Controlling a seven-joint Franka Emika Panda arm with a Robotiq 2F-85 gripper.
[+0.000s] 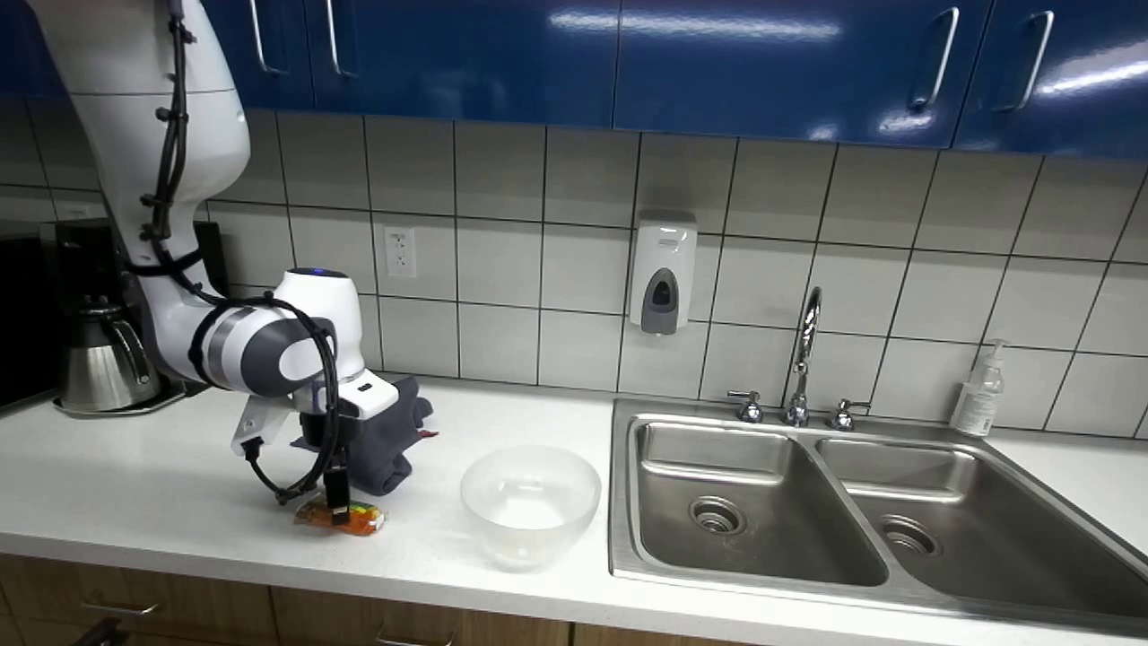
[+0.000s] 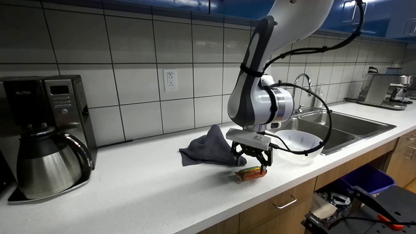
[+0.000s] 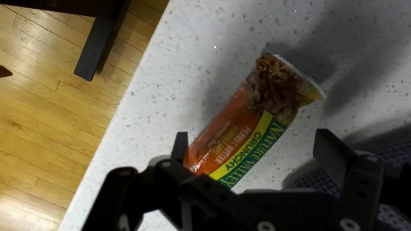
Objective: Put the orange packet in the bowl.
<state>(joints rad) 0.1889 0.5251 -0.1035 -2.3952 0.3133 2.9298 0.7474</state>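
A black two-fingered tool [image 2: 251, 167] hangs low over a shiny orange snack-bar packet [image 3: 245, 128], banded in green and yellow, on a speckled white worktop [image 2: 136, 182], the pick not yet made. The jaws stand spread wide and pinch nothing. In the wrist view the packet lies aslant in the gap, close up to one finger [image 3: 179, 146] and well apart from the opposite one; whether the nearer finger touches the wrapper cannot be told. The step in hand appears to be lining up for the grasp. The destination, a round, frosted, see-through bowl [image 1: 529, 545], stands in both exterior views between the packet and a double-basin stainless-steel sink [image 1: 621, 493]. A crumpled dark-grey cloth [image 2: 208, 148] lies on the wall side of the packet, near the finger farther from it. The next move likely calls for a small shift and turn of the wrist, so that the jaws would meet across the wrapper's narrow width rather than on the slant, and miss the cloth; then, once low enough beside the packet, a firm squeeze, a lift to above the bowl's rim and a carry across to let it drop inside.
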